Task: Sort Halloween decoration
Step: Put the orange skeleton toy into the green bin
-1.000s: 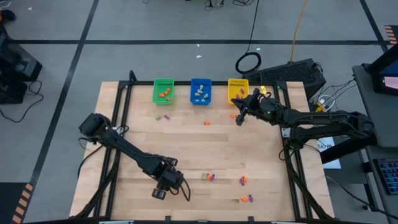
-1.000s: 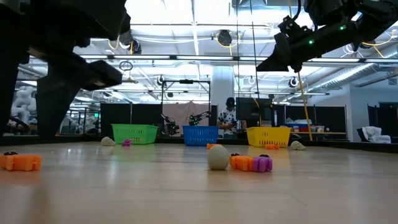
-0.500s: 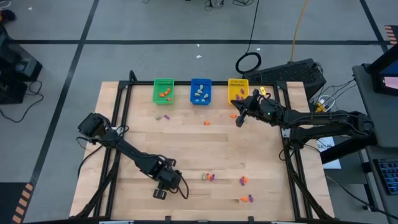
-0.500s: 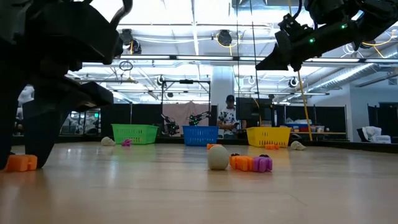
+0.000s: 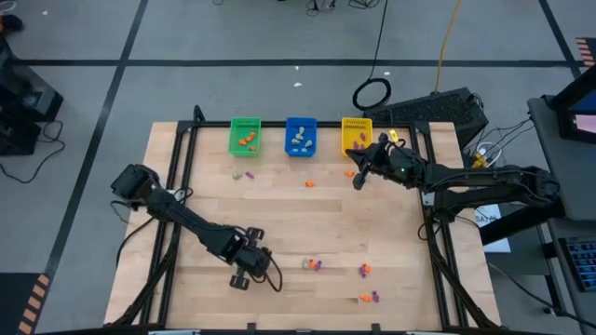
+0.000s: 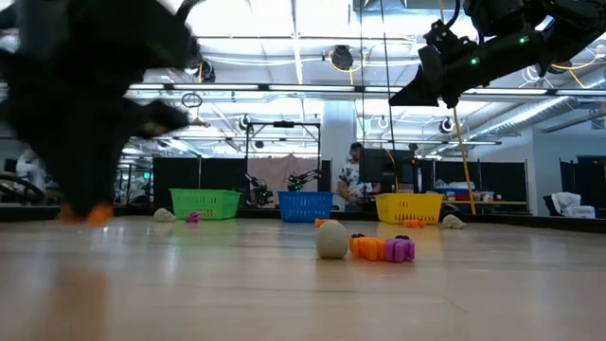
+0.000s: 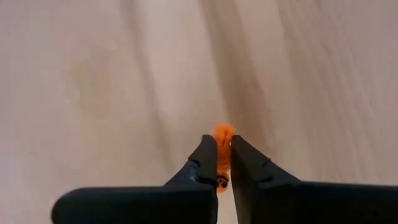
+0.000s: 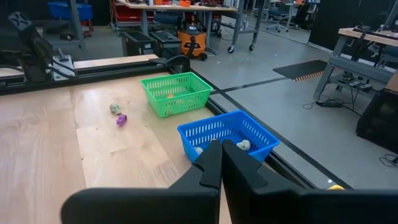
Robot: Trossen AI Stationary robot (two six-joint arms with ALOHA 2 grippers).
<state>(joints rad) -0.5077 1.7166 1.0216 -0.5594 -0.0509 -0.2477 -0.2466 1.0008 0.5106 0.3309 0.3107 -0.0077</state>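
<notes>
Small orange, purple and pale Halloween decoration pieces lie scattered on the wooden table: a cluster (image 5: 311,265), a pair (image 5: 370,298) near the front and some (image 5: 242,173) near the bins. My left gripper (image 5: 239,279), at the front left, is shut on one orange trinket (image 7: 222,146). My right gripper (image 5: 358,179) hangs shut and empty above the table near the yellow bin (image 5: 356,133). My left gripper pinches the orange trinket between its two fingertips (image 7: 205,155), coming from above with the fingers pointing down at the table. The trinket's tip (image 7: 224,132) sticks out past the finger ends. In the low view the orange piece (image 6: 95,214) shows off the tabletop.
A green bin (image 5: 245,136), a blue bin (image 5: 300,136) and the yellow bin stand in a row at the far edge, each with a few pieces inside. A pale egg-like piece (image 6: 332,241) and an orange-purple pair (image 6: 383,248) lie mid-table. A person (image 6: 352,180) stands beyond the table.
My left gripper has shut on the orange trinket that lay on the table at the front left, and has taken it up off the surface. My right gripper has kept still.
</notes>
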